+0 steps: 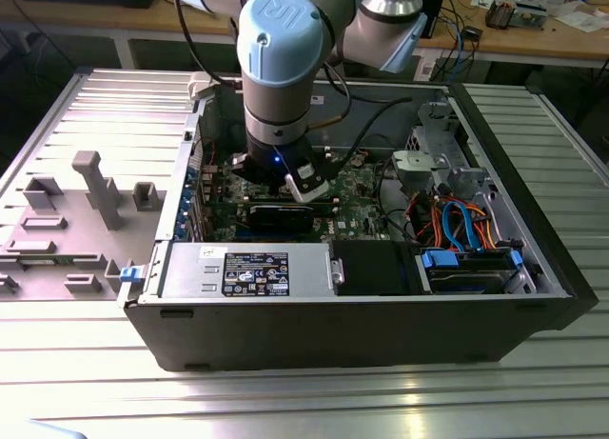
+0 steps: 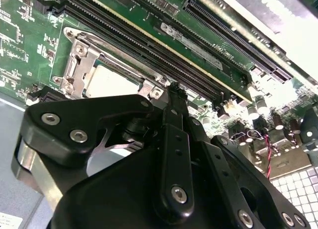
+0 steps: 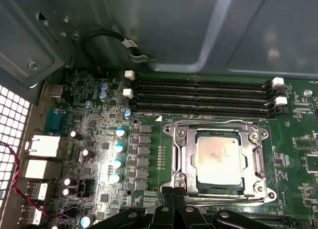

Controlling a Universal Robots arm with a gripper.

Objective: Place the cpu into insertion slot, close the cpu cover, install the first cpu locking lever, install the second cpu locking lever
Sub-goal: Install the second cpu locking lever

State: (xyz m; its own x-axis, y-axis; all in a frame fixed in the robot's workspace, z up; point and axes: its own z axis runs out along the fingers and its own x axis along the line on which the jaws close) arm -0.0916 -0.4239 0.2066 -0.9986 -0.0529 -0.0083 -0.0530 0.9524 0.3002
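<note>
Cpu [image 3: 219, 161] sat in the insertion slot [image 3: 185, 162] under the closed cpu cover [image 3: 258, 159], just beyond the hand [image 3: 174, 209]; gripper shut, holding nothing.

We see the arm [image 1: 278, 68] in silver tubes with pale blue joint caps; a blue light glows below its wrist. Our gripper [image 2: 174, 97] is matt black, its linkages studded with silver screws.

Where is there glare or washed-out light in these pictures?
First wrist view: the cpu top shines pale with a blotchy reflection. Second wrist view: the cpu is nearly white, and the far corner past the memory slots is blown out. Exterior view: evenly lit.
</note>
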